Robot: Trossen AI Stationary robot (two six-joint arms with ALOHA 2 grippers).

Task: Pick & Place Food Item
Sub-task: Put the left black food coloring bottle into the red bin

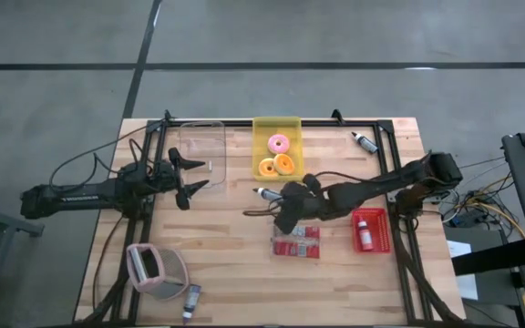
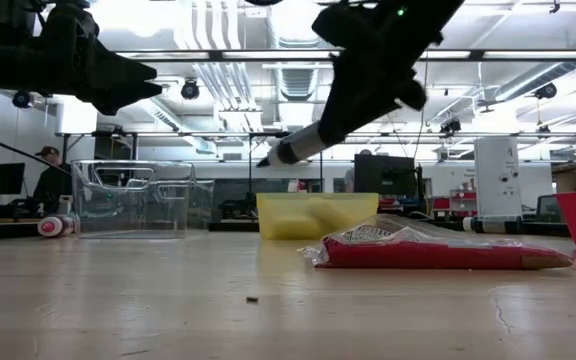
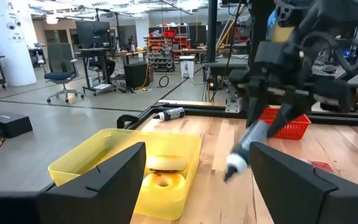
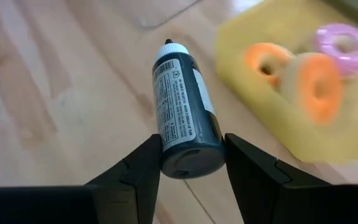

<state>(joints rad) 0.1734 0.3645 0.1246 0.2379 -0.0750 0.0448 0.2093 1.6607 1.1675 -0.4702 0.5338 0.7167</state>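
A dark bottle [image 4: 182, 118] with a white cap hangs above the middle of the table, my right gripper [image 4: 191, 165] shut on it; it also shows in the high view [image 1: 264, 193] and the low view [image 2: 298, 147]. A yellow tray [image 1: 261, 128] at the far middle holds a pink donut [image 1: 279, 143] and orange donuts [image 1: 276, 165]. My left gripper [image 1: 194, 175] waits open at the table's left, beside a clear container [image 1: 200, 146], touching nothing. My right gripper pinches the bottle's bottom end [image 4: 190, 152] between its two fingers, one on each side. The fingers slant down from the table's right, and the bottle sticks out ahead of them, cap [image 4: 166, 50] foremost. It is lifted clear of the table and tilted cap-down.
A red packet [image 1: 296, 241] lies on the table just nearer than the right gripper, a red basket [image 1: 370, 230] to its right. Another bottle [image 1: 365, 140] lies at the far right, a pink appliance [image 1: 156, 270] and a small tube [image 1: 192, 299] at the near left.
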